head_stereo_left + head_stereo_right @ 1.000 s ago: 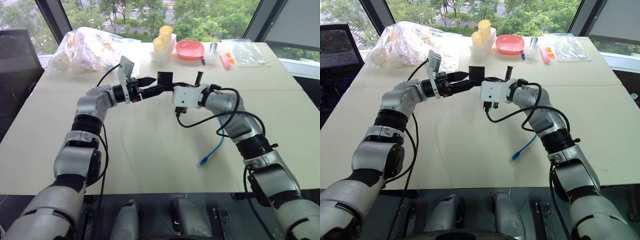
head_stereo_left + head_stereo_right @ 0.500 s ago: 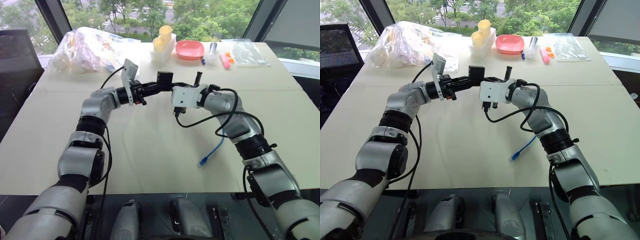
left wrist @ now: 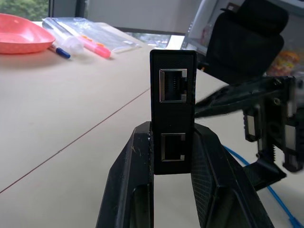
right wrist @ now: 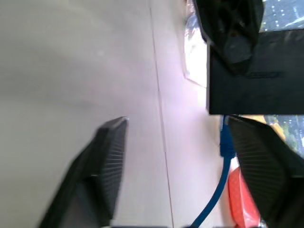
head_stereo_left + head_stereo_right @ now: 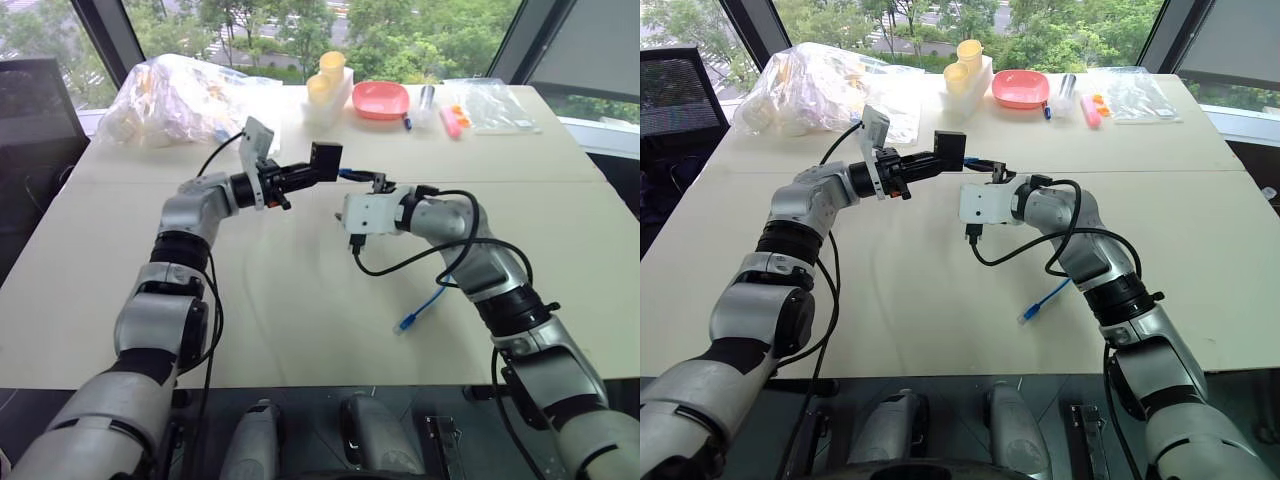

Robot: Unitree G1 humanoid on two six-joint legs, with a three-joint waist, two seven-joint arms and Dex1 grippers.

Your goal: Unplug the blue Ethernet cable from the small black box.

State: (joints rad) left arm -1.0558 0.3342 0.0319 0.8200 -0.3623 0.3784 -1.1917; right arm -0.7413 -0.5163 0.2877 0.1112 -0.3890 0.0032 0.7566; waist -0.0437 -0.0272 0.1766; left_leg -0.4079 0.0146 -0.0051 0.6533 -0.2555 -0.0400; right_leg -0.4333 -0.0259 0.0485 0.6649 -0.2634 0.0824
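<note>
Left end effector [image 3: 173, 156] clamps small black box [image 3: 173, 102]

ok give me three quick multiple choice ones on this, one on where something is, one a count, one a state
1. Where is the small black box?
A lying flat on the table
B between the fingers of the left gripper
C on the floor

2. How many ports show on the box's face in the left wrist view?
A one
B two
C four

3. How do the fingers of the right gripper stand?
A open
B shut on the box
C shut on nothing

Answers:
1 B, the left fingers clamp the box and hold it up.
2 B, one port sits above the other, both empty.
3 A, the fingers stand wide apart, with the blue Ethernet cable running beside one.
</note>
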